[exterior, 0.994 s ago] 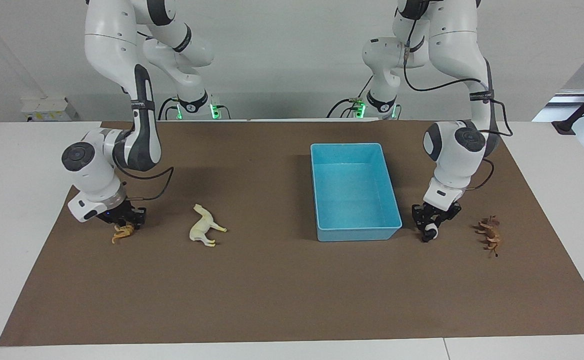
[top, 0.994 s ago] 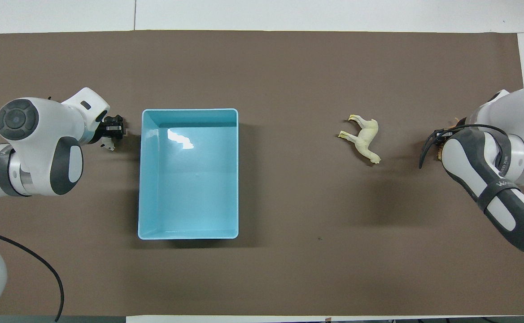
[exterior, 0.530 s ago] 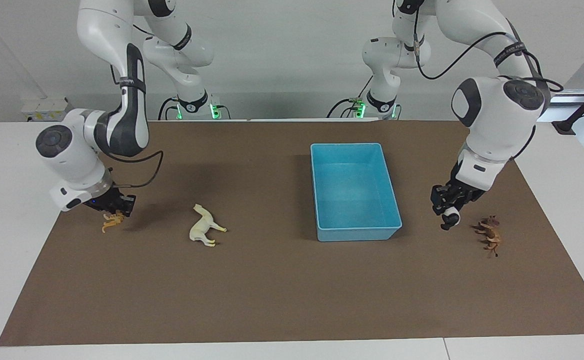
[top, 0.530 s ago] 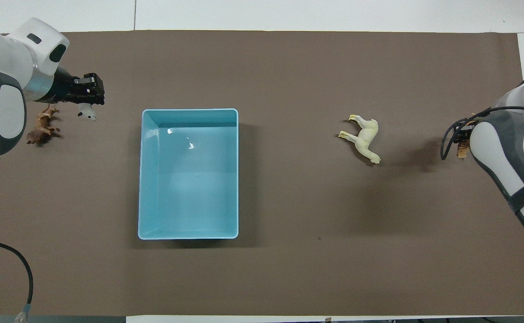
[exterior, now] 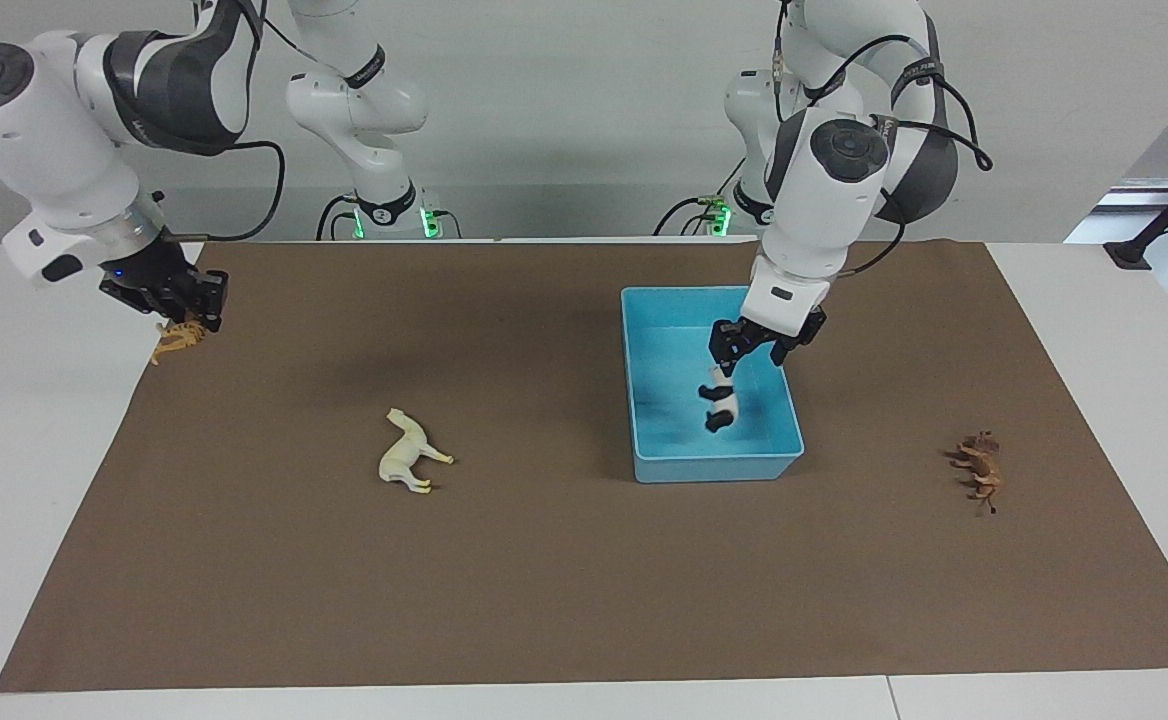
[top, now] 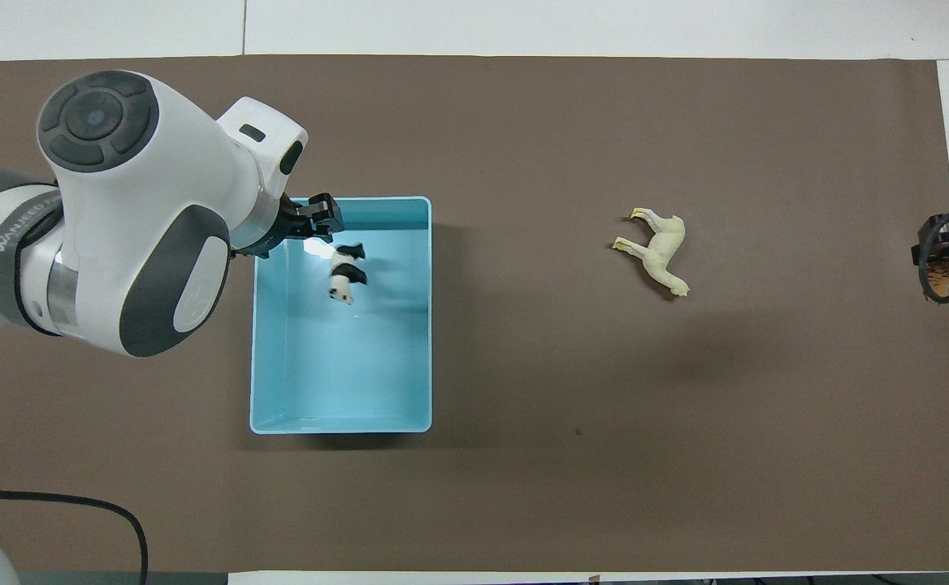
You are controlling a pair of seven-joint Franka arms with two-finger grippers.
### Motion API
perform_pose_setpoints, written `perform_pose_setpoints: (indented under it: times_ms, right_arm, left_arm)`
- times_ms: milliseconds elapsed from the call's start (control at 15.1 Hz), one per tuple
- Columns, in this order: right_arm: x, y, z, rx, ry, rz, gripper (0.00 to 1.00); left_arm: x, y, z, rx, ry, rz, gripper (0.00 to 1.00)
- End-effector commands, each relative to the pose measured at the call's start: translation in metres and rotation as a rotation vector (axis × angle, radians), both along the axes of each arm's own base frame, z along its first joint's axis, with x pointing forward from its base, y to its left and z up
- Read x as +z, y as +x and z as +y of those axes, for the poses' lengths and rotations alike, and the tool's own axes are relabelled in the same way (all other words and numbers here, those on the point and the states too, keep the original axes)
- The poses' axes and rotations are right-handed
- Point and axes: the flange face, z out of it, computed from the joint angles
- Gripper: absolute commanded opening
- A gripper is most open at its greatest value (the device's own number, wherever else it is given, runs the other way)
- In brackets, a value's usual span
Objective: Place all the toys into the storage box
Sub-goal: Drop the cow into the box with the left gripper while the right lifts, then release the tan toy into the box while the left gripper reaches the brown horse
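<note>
My left gripper [exterior: 756, 350] is open over the light blue storage box [exterior: 714, 468], also in the overhead view [top: 324, 227]. The black-and-white panda [exterior: 718, 400] is just below its fingers, within the box walls [top: 340, 424], and shows from overhead [top: 347, 274]. My right gripper [exterior: 194, 312] is shut on the orange tiger [exterior: 172, 340] and holds it high over the mat's edge at the right arm's end; the tiger shows from overhead [top: 947, 272]. The cream horse [exterior: 409, 455] lies on the mat. The reddish-brown horned animal [exterior: 979, 468] lies at the left arm's end, hidden from overhead.
A brown mat [exterior: 544, 580] covers the white table [exterior: 34, 420]. The horse [top: 660, 252] lies between the box and the right arm's end of the table. The left arm's body [top: 133, 211] covers the mat beside the box in the overhead view.
My left gripper carried the panda from beside the horned animal to over the box and opened. My right gripper rose higher with the tiger and moved toward the robots.
</note>
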Motion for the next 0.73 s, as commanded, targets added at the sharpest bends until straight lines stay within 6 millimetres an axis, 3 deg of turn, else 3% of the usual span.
perform_pose_setpoints:
  times_ms: [0,133,265,464,663]
  right_arm:
    - [-0.001,0.0,0.001,0.016,-0.003,0.014,0.0]
    - [-0.001,0.001,0.007,0.02,-0.001,0.012,0.0]
    - [0.0,0.006,0.048,0.006,-0.008,0.0,0.0]
    - [0.002,0.007,0.198,-0.133,-0.025,-0.054,0.0]
    - [0.01,0.003,0.333,-0.197,0.033,-0.101,0.0]
  left_arm:
    - [0.006,0.006,0.041,-0.021,0.033,-0.033,1.0]
    - [0.005,0.025,0.1,-0.08,0.042,-0.053,1.0]
    - [0.002,0.044,0.174,-0.141,0.05,-0.095,1.0]
    - [-0.019,0.065,0.265,-0.262,0.081,-0.134,1.0]
    - [-0.055,0.081,0.328,-0.318,0.103,-0.163,1.0]
